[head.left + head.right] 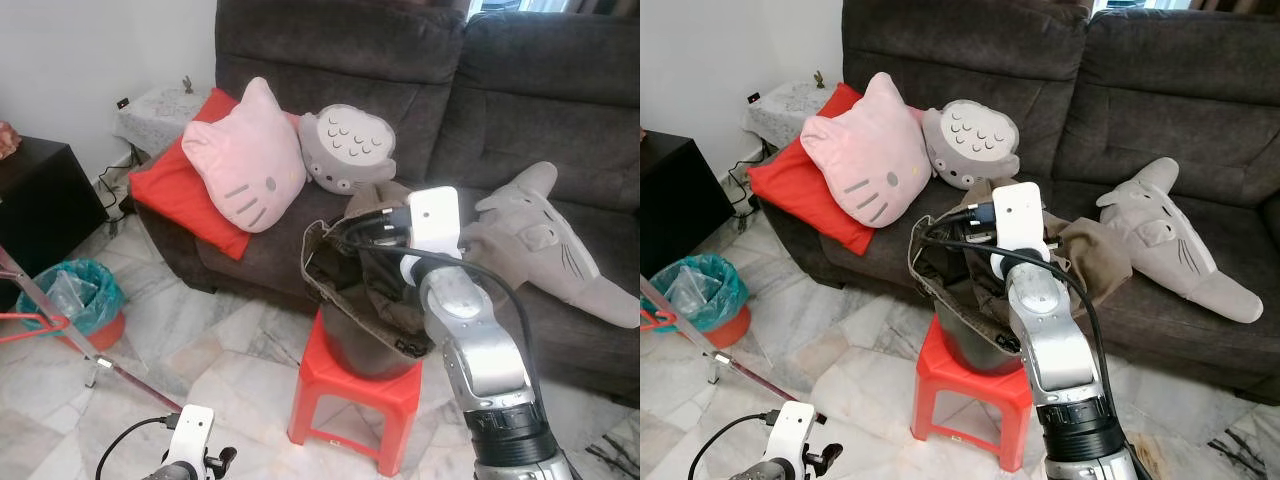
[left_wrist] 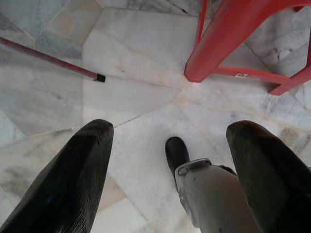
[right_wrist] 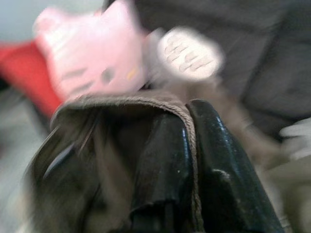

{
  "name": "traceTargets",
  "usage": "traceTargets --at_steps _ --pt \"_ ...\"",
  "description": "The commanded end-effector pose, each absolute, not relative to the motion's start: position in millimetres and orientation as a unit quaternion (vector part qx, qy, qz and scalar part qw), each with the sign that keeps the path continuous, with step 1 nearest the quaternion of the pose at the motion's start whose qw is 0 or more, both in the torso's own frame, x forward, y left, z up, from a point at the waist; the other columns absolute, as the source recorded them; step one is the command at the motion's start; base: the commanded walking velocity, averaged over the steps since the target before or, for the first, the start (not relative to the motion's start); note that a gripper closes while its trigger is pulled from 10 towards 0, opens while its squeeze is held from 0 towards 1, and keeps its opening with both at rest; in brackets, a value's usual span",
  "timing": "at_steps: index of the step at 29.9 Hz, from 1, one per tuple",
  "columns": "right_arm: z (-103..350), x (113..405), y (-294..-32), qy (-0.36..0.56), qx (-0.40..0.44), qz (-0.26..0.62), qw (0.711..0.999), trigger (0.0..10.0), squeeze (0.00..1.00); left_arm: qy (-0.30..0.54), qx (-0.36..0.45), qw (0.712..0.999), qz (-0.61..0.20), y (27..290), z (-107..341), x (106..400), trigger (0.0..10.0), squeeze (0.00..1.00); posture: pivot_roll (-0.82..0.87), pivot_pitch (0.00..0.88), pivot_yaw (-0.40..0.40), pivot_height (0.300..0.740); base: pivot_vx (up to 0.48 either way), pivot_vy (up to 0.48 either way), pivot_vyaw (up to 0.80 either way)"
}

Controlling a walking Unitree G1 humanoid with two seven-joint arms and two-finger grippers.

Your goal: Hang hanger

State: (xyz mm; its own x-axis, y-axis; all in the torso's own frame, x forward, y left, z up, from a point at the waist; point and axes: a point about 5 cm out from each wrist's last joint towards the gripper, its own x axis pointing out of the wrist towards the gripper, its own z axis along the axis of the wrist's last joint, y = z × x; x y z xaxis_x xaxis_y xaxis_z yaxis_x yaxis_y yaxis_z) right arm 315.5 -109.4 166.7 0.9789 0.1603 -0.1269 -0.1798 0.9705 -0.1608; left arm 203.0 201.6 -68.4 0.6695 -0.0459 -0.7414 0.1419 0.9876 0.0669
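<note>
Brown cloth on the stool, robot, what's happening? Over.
Right gripper fingers shut on brown cloth hem, above red stool. Left gripper open, low over floor. Red hanger partly seen at left.

A home's living room: a dark grey sofa [image 1: 560,90] carries plush cushions [image 1: 245,155], with marble floor [image 1: 220,350] and a red stool [image 1: 355,390] before it.

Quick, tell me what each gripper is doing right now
Left gripper: open, empty, hanging low over the floor.
Right gripper: shut on the brown garment's hem, above the red stool.
</note>
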Motion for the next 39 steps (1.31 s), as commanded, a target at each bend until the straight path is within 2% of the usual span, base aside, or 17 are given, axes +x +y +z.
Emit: traceTargets --at_steps 1,9,14,15,17,21,23,29,30,31,39 --pt "165 307 -98 0.072 -0.087 0.115 0.987 0.0 0.0 0.403 0.067 0.911 -0.058 202 -68 203 10.0 0.0 0.01 0.0 0.008 0.74 0.0 0.0 0.0" --pt "149 276 -109 0.144 -0.074 0.086 0.983 0.0 0.0 0.403 0.069 0.91 -0.06 202 -68 203 10.0 0.0 0.0 0.0 0.005 0.74 0.0 0.0 0.0" --pt "154 269 -134 0.121 -0.07 0.005 0.99 0.0 0.0 0.403 0.07 0.91 -0.062 202 -68 204 10.0 0.0 -0.01 0.0 0.004 0.74 0.0 0.0 0.0" --pt "147 266 -145 0.135 -0.077 -0.027 0.988 0.0 0.0 0.403 0.07 0.911 -0.062 201 -68 204 10.0 0.0 -0.01 0.0 0.003 0.74 0.0 0.0 0.0" --pt "137 259 -149 0.168 -0.082 -0.038 0.982 0.0 0.0 0.403 0.069 0.911 -0.062 201 -68 204 10.0 0.0 -0.01 0.0 0.001 0.74 0.0 0.0 0.0" --pt "111 241 -149 0.248 -0.062 -0.033 0.966 0.0 0.0 0.403 0.069 0.91 -0.061 201 -68 204 10.0 0.0 -0.01 0.0 0.001 0.74 0.0 0.0 0.0" --pt "105 237 -151 0.26 -0.061 -0.036 0.963 0.0 0.0 0.404 0.069 0.91 -0.06 201 -68 203 10.0 0.0 -0.01 0.0 0.001 0.74 0.0 0.0 0.0" --pt "110 244 -156 0.235 -0.074 -0.032 0.969 0.0 0.0 0.409 0.072 0.908 -0.06 202 -70 200 10.0 0.0 -0.01 0.0 0.003 0.74 0.0 0.0 0.0" --pt "111 245 -155 0.229 -0.081 -0.026 0.97 3.6 0.0 0.409 0.072 0.908 -0.06 202 -70 200 10.0 0.0 -0.01 0.0 0.003 0.74 0.0 0.0 0.0" --pt "113 247 -155 0.224 -0.089 -0.024 0.97 10.0 0.0 0.409 0.072 0.908 -0.06 201 -70 200 10.0 0.0 -0.01 0.0 0.001 0.74 0.0 0.0 0.0" --pt "121 257 -160 0.194 -0.095 -0.036 0.976 10.0 0.0 0.409 0.073 0.907 -0.061 201 -70 201 10.0 0.0 -0.01 0.0 0.002 0.74 0.0 0.0 0.0"
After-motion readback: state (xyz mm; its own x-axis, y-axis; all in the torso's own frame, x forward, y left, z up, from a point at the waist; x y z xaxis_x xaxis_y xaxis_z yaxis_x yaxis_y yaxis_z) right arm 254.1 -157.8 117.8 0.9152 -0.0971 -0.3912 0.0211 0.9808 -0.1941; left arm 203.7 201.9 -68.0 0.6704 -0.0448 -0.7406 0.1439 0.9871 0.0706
